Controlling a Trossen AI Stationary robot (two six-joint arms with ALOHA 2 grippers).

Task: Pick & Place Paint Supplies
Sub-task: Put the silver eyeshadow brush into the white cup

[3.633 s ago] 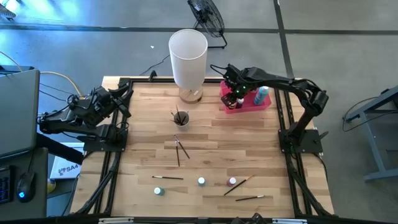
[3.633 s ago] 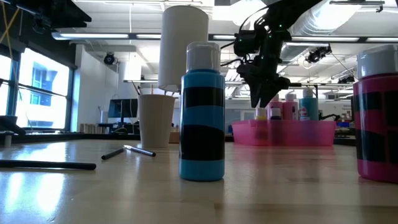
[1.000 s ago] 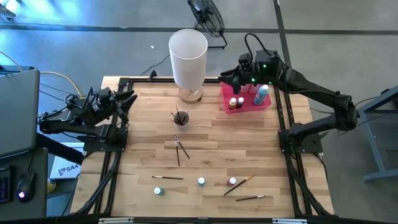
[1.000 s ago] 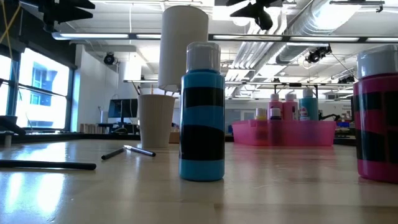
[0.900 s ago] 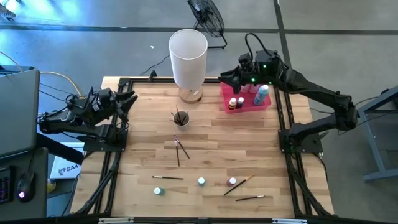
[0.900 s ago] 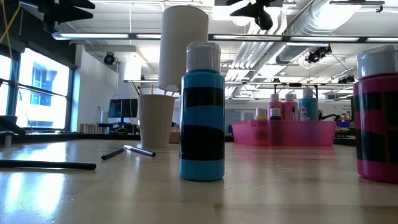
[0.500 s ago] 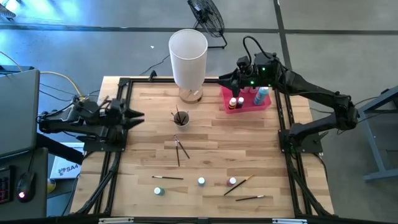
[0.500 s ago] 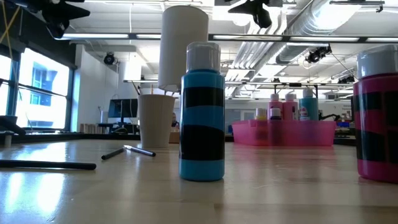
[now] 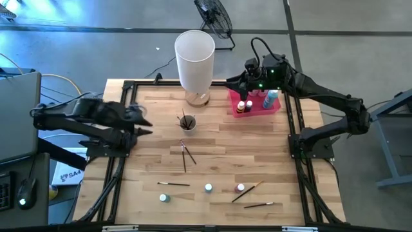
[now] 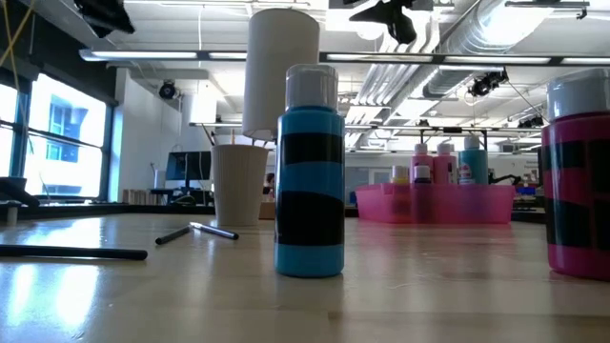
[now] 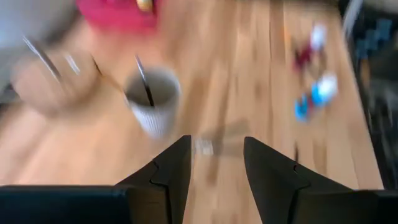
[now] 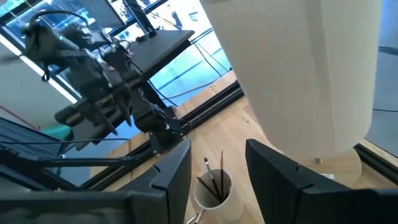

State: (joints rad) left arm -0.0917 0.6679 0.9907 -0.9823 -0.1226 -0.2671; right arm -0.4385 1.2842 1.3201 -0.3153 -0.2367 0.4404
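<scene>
**Now the left arm is out over the worktop, right arm parked above the tray**

Now, your change first: half a second ago the left claw (image 9: pixel 143 122) sat folded at the left edge; it has swung inward, blurred with motion, and points toward the small cup (image 9: pixel 187 122) of brushes. In the left wrist view its fingers stand apart with nothing between them. The right claw (image 9: pixel 239 80) has not moved in the last second; it hangs high over the far-left corner of the pink tray (image 9: pixel 275 107), fingers apart and empty. My reading: the right arm's drop is done and the left arm is starting the next fetch.

Nearest you, the supplies left to collect lie along the front of the worktop (image 9: pixel 257 148):
- a tiny bottle (image 9: pixel 164 198), a teal bottle (image 9: pixel 208 187) and a pink bottle (image 9: pixel 240 187), all upright
- a brush (image 9: pixel 174 184) left of them, two brushes (image 9: pixel 246 192) to the right
- mid-worktop, crossed brushes (image 9: pixel 187 153) lying flat

Farther back, the cup holds dark-handled brushes; the tray holds several bottles. The tall white cylinder (image 9: pixel 194 61) stands at the far edge.

Surface: pale wood planks in a dark frame. Beyond: grey floor, a fan (image 9: pixel 214 17), a monitor (image 9: pixel 17 116) at left; the low view shows ceiling ducts and windows.
</scene>
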